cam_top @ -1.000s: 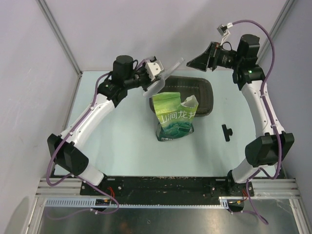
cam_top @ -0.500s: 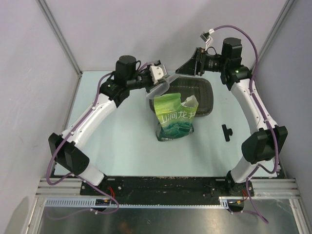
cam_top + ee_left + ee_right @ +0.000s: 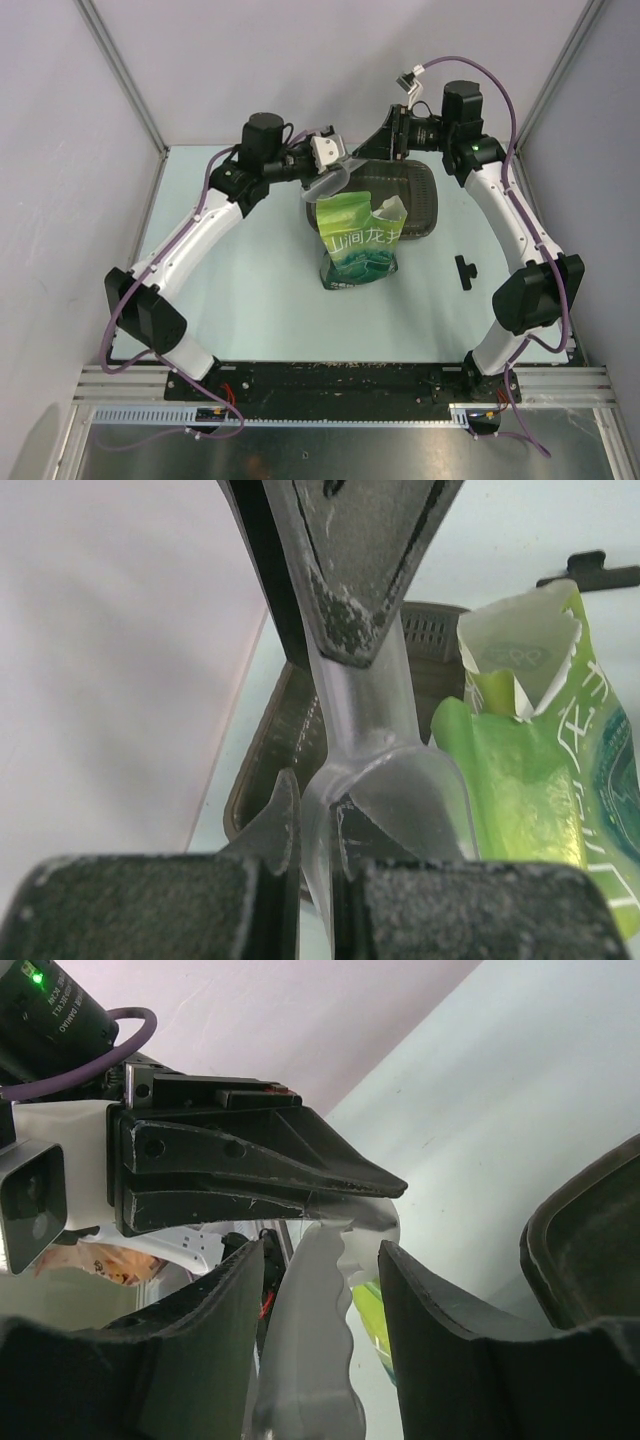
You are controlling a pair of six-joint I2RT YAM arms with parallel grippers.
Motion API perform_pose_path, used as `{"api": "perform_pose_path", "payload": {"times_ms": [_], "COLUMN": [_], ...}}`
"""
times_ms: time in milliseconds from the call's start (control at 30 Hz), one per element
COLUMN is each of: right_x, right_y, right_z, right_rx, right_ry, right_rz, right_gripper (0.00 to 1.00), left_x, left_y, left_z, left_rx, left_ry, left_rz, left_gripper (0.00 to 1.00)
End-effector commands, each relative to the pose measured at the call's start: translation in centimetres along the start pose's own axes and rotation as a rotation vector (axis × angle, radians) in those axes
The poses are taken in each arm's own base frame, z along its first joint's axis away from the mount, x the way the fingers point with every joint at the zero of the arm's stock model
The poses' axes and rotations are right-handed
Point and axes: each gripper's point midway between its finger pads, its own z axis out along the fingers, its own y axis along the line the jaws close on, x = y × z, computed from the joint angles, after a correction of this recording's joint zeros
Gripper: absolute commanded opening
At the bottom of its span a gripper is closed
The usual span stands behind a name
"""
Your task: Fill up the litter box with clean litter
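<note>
The litter box (image 3: 408,190) is a dark tray behind the green bag (image 3: 360,240); it also shows in the left wrist view (image 3: 268,742) and the right wrist view (image 3: 590,1250). No loose clean litter shows. My left gripper (image 3: 333,165) is shut on a clear plastic scoop (image 3: 328,182), above the bag's open top and the tray's left end. In the left wrist view the scoop (image 3: 400,790) is clamped in that gripper (image 3: 315,815). My right gripper (image 3: 366,152) is open, its fingers on either side of the scoop's handle (image 3: 315,1340) with gaps both sides (image 3: 320,1250).
A small black clip (image 3: 466,270) lies on the pale table to the right of the bag. The enclosure walls and metal posts stand close behind both arms. The tray's floor looks dark and bare where it shows.
My right arm has swung left, bringing its open gripper from just right of the scoop's handle up to it. My left gripper has shifted slightly right with the scoop.
</note>
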Motion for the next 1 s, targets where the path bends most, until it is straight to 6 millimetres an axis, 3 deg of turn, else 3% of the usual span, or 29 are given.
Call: {"api": "perform_pose_path", "payload": {"times_ms": [0,300,800,967], "right_x": [-0.6,-1.0,-1.2,-1.1], "right_y": [0.7,0.4,1.0,1.3], "right_z": [-0.3,-0.6,-1.3,-1.0], "right_rx": [-0.004,0.029,0.027,0.011], "right_ry": [-0.015,-0.041,-0.069,-0.066], "right_rz": [-0.069,-0.09,-0.105,-0.119], "right_gripper": [0.53,0.44,0.4,0.3], "left_x": [-2.3,-1.8,-1.0,-1.0], "left_y": [1.4,1.5,1.4,1.4], "left_z": [0.1,0.7,1.1,0.9], "left_rx": [-0.031,-0.028,-0.025,-0.025], "left_ry": [-0.041,-0.036,-0.019,-0.019], "left_rz": [0.042,0.018,0.0,0.008], "left_gripper": [0.0,0.0,0.0,0.0]}}
